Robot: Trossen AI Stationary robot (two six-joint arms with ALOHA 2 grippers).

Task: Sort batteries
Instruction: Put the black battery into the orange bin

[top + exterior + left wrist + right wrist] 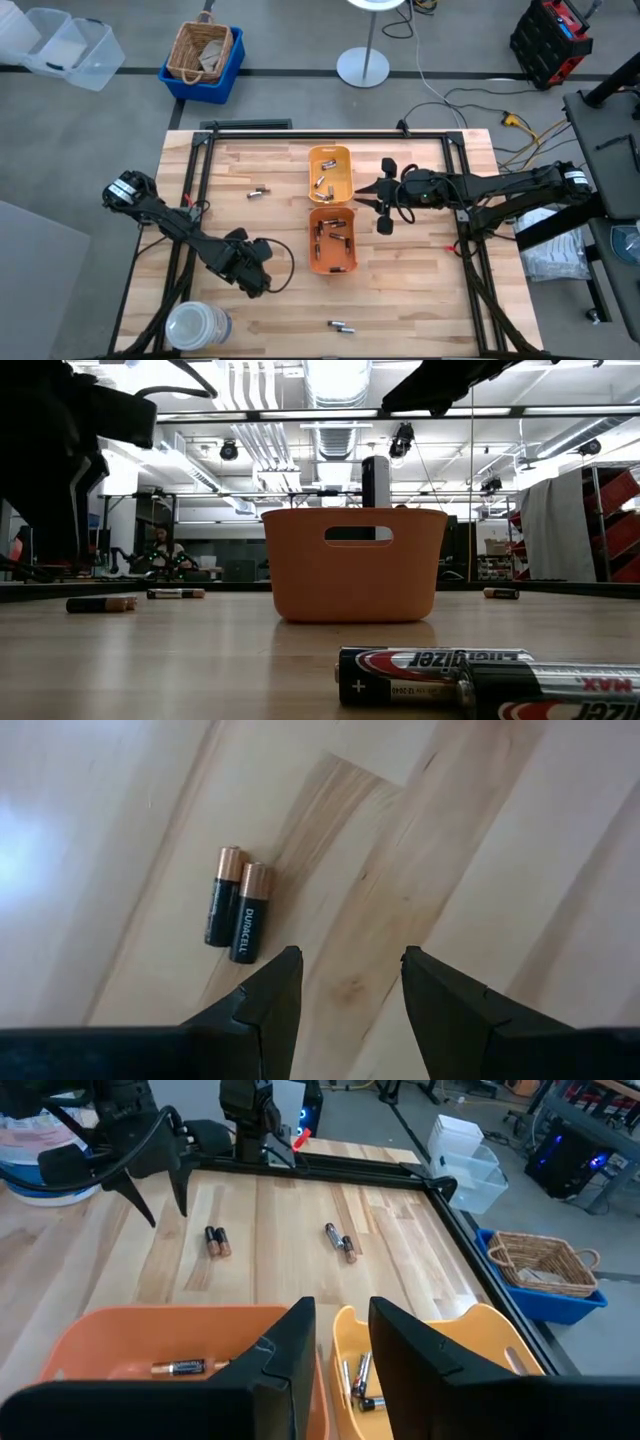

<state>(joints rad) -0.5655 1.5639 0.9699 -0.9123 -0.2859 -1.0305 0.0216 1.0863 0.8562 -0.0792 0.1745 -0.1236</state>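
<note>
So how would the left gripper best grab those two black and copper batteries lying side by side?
One at a time, probably. The two batteries lie flat on the table, touching along their length. The open left gripper should come straight down and pinch one battery across its middle, one finger on its free long side. The inner finger has to wedge between them, so it may nudge its neighbour.

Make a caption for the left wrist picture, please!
Open left gripper above two black-and-copper cylindrical batteries lying side by side on the pale wooden table.
</note>
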